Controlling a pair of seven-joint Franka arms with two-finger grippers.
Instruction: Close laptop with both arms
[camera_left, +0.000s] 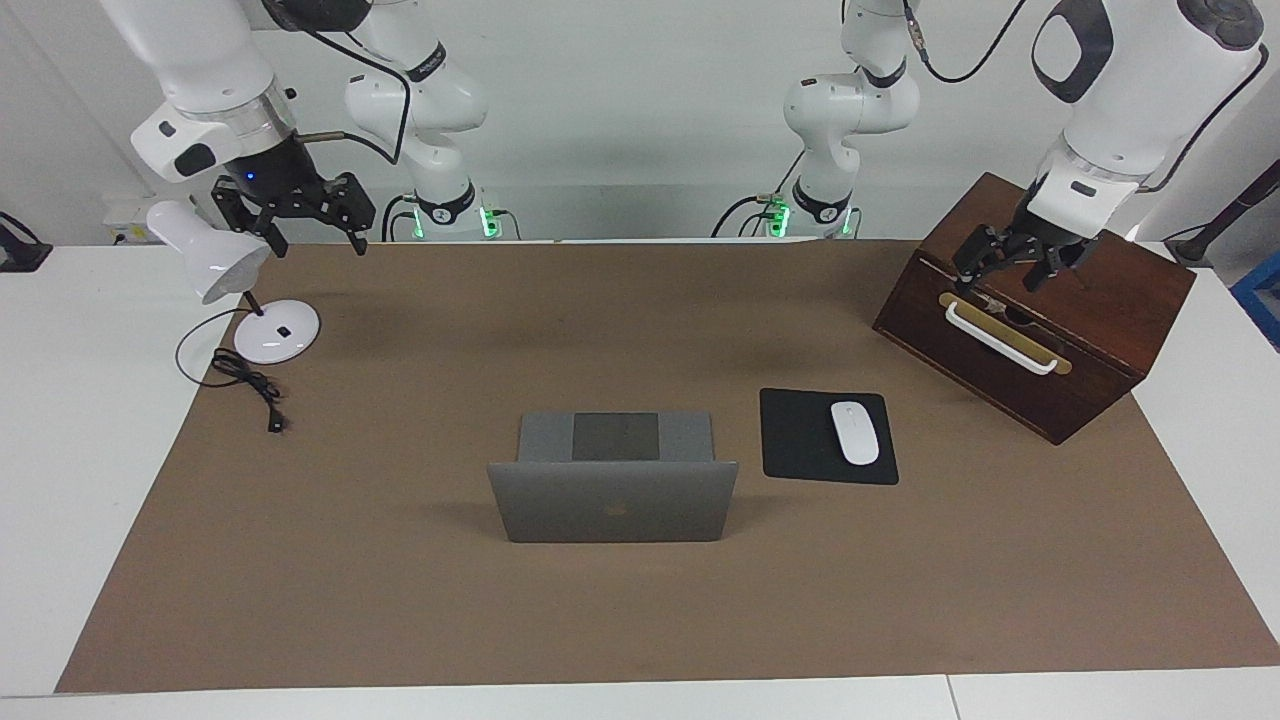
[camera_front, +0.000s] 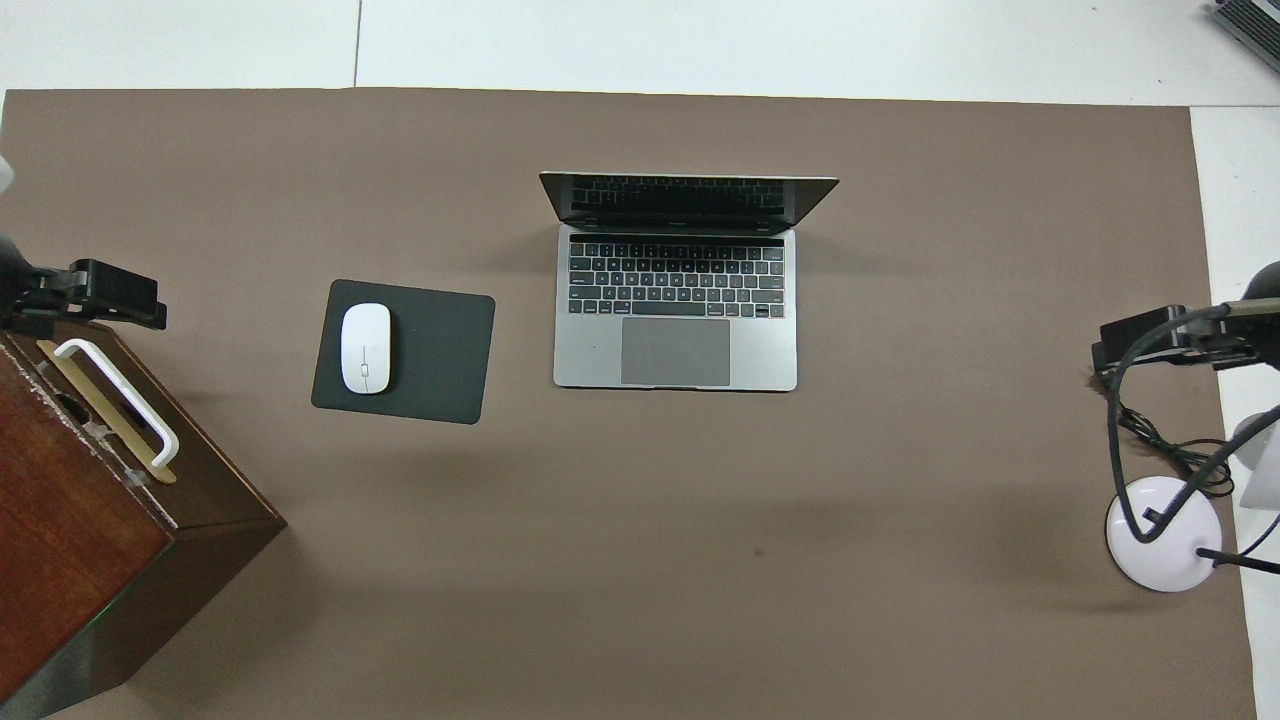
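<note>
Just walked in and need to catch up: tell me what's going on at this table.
Nothing is being handled yet. The laptop stands open in the middle of the brown mat, its lid up, beside the mouse pad with the white mouse. The left gripper hangs open over the wooden box; the right gripper hangs open by the desk lamp. Neither touches the laptop, so closing it has not started.
</note>
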